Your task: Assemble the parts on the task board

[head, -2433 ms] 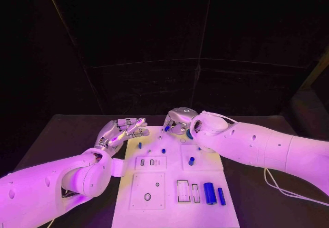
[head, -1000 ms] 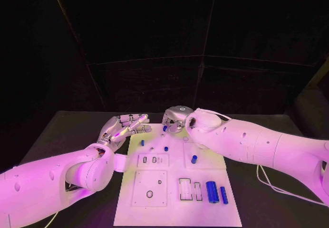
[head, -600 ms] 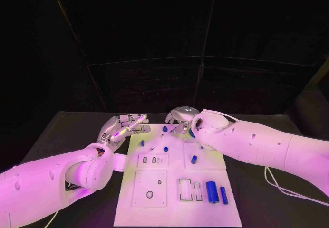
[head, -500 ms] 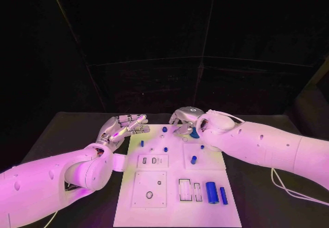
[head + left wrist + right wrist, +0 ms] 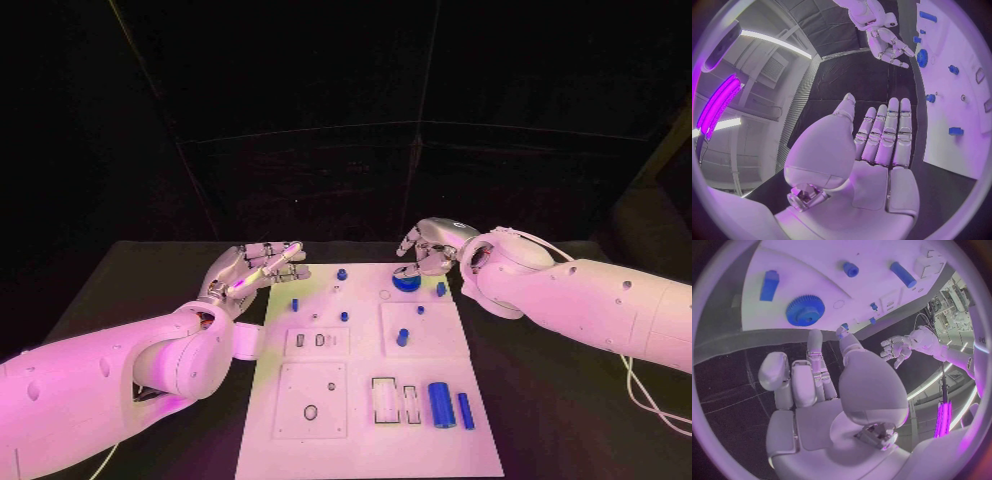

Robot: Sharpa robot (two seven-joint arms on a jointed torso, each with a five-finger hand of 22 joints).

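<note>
The right hand [image 5: 430, 246] hovers over the far right corner of the task board [image 5: 433, 325], holding nothing; in the right wrist view its fingers [image 5: 814, 371] are partly curled, two of them bent over toward the palm. Just below and in front of its fingertips lies a blue gear [image 5: 407, 283] flat on the board, not touching the hand. Beside the gear, toward the board's right edge, stands a small blue peg [image 5: 441, 289]. On the gear's other side, between the two hands, another blue peg [image 5: 342, 273] stands near the far edge.

The left hand [image 5: 257, 268] is raised just off the board's far left corner, palm open and empty, its fingers [image 5: 887, 134] straight and lying side by side with the thumb apart. Near it on the board stand more small blue pegs [image 5: 294, 304].

Farther from both hands, toward the robot, a blue cylinder [image 5: 440, 405] and a thinner blue rod [image 5: 464, 411] lie side by side near the board's right edge.
</note>
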